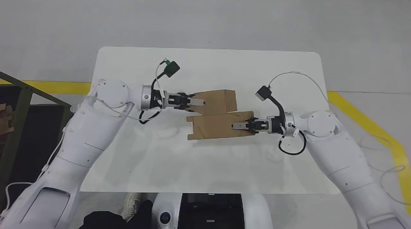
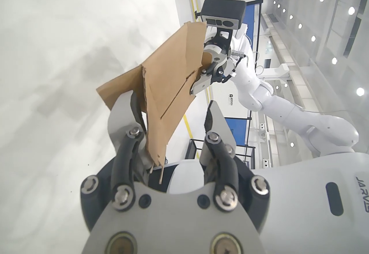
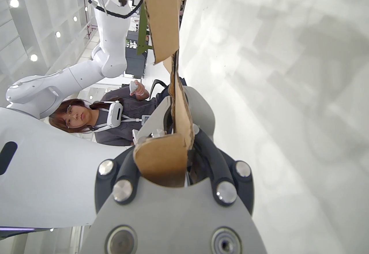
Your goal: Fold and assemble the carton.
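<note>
Right hand (image 3: 177,111) clamped on carton (image 1: 212,126), left hand (image 2: 170,103) spread around its edge

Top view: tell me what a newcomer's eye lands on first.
A brown carton, partly folded, is over the middle of the white table. The right end effector is clamped on one end of it; the left end effector meets the other end with its fingers apart.

Carton (image 1: 215,115) at the middle of the table (image 1: 282,68), left gripper (image 1: 192,102) at its left end, right gripper (image 1: 241,126) at its right end, arms reaching in from either side.
</note>
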Robot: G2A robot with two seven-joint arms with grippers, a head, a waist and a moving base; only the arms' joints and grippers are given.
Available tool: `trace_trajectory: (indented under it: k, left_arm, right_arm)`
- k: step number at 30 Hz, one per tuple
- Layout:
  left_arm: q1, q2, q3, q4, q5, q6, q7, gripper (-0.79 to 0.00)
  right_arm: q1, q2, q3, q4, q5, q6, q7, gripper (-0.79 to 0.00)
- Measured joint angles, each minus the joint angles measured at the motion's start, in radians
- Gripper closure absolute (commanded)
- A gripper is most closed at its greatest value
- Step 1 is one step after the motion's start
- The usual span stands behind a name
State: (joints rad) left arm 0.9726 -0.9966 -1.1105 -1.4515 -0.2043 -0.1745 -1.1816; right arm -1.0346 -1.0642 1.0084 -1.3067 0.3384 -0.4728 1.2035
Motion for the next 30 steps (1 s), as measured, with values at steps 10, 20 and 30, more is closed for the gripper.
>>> trace_trajectory:
  k: [10, 20, 30]
  left_arm:
    - [-0.005, -0.001, 0.012, 0.009, 0.014, 0.02, 0.008, -0.206]
    - [-0.02, -0.004, 0.026, 0.029, 0.023, 0.029, 0.016, 0.0]
    - [-0.023, -0.005, 0.028, 0.032, -0.001, 0.015, 0.003, 0.0]
  right_arm:
    - [-0.012, 0.005, 0.01, -0.02, -0.007, 0.007, -0.008, 0.0]
    - [-0.02, 0.007, 0.014, -0.026, -0.005, 0.004, -0.011, 0.0]
    - [-0.026, 0.009, 0.019, -0.032, -0.01, 0.017, -0.027, -0.785]
